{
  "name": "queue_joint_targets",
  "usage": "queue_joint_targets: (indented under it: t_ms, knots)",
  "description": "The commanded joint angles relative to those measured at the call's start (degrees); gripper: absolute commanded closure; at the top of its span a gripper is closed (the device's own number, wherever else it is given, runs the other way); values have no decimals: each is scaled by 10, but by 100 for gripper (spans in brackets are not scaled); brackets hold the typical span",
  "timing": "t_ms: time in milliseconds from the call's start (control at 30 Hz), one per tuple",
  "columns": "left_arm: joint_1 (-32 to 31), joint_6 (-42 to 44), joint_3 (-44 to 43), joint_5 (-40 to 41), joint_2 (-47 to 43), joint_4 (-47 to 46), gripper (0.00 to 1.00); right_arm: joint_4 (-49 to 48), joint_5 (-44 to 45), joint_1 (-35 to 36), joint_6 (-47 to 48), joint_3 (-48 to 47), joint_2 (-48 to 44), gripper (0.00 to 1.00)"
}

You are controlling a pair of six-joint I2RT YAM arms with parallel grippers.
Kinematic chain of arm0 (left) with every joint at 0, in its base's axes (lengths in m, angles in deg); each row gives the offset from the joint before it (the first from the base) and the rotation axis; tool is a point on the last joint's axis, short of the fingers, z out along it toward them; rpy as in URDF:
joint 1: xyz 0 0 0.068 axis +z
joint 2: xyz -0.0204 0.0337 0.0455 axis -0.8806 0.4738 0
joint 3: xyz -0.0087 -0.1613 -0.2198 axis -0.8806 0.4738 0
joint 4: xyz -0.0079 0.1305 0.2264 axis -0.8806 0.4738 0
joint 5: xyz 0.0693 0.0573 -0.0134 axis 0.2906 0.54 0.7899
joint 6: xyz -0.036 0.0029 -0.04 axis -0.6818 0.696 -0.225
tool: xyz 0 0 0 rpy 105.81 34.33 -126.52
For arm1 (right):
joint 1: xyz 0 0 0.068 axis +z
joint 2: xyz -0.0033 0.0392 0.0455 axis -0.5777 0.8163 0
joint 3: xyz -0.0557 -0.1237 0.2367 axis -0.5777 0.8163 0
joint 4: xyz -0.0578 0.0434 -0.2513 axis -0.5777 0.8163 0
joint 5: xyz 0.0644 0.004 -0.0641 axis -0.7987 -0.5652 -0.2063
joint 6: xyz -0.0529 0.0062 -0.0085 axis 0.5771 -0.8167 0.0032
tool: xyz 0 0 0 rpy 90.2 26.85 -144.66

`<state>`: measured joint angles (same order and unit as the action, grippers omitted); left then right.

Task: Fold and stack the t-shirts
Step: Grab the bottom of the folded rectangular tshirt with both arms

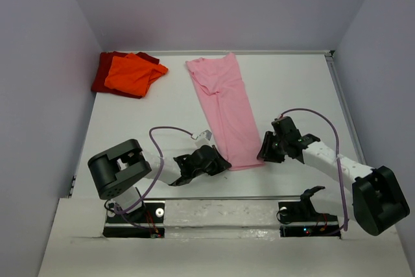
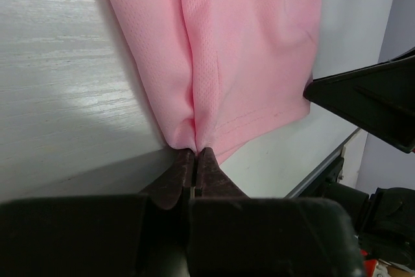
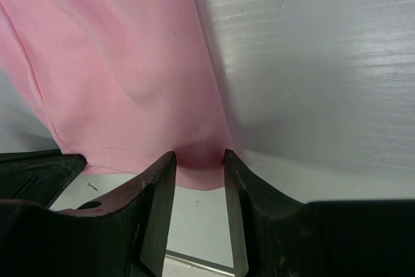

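Observation:
The light pink t-shirt (image 1: 225, 109) lies as a long folded strip down the middle of the table. My left gripper (image 1: 222, 163) is shut on its near left hem corner; the pinched cloth (image 2: 194, 135) shows in the left wrist view. My right gripper (image 1: 264, 152) is open at the near right hem corner, its jaws straddling the hem edge (image 3: 198, 172) without closing on it. The bright orange t-shirt (image 1: 133, 74) lies crumpled on the dark red t-shirt (image 1: 104, 72) at the far left corner.
Grey walls (image 1: 39, 82) enclose the table on the left, back and right. A raised metal rail (image 1: 227, 198) runs along the near table edge in front of the arm bases. The right gripper's body (image 2: 369, 102) shows at the right of the left wrist view.

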<state>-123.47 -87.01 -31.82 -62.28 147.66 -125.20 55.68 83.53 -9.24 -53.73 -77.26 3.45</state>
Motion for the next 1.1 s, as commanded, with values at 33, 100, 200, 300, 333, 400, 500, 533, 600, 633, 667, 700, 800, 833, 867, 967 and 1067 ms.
queue_joint_targets:
  t_ms: [33,100,200,300,333,400,500,533,600,633,667,700,800,833,867,967,1067]
  knots:
    - [2,29,27,24,-9,81,100,-32,-7,7,1,11,1,60]
    - [4,31,29,22,-17,81,100,-33,-19,7,-1,15,-5,58]
    - [8,33,33,22,-27,82,100,-31,-20,20,-13,26,-17,52]
    - [8,33,34,23,-31,83,100,-34,-8,30,-21,33,-19,51]
    - [10,34,35,22,-32,81,100,-34,-7,36,-25,34,-14,50]
    - [12,36,34,20,-34,82,100,-43,-1,48,-30,41,-1,50]
    - [12,40,31,18,-34,82,100,-53,6,59,-37,42,11,51]
    - [12,40,32,17,-35,82,100,-55,8,59,-37,43,15,51]
    - [12,38,33,17,-35,81,100,-59,9,59,-38,46,17,58]
    - [12,38,34,17,-34,81,100,-60,10,59,-38,47,17,61]
    - [12,39,35,16,-34,81,100,-61,10,59,-37,47,16,66]
    - [12,38,35,16,-34,81,100,-60,11,59,-37,47,13,69]
    - [12,39,38,17,-36,82,100,-61,12,59,-36,47,10,82]
    - [12,40,38,17,-36,81,100,-61,11,59,-36,47,10,87]
    - [12,40,39,15,-37,81,100,-61,10,59,-36,47,9,92]
    - [12,44,46,13,-44,81,100,-60,6,64,-36,48,1,100]
    - [12,47,57,9,-60,82,100,-60,0,70,-39,55,-11,100]
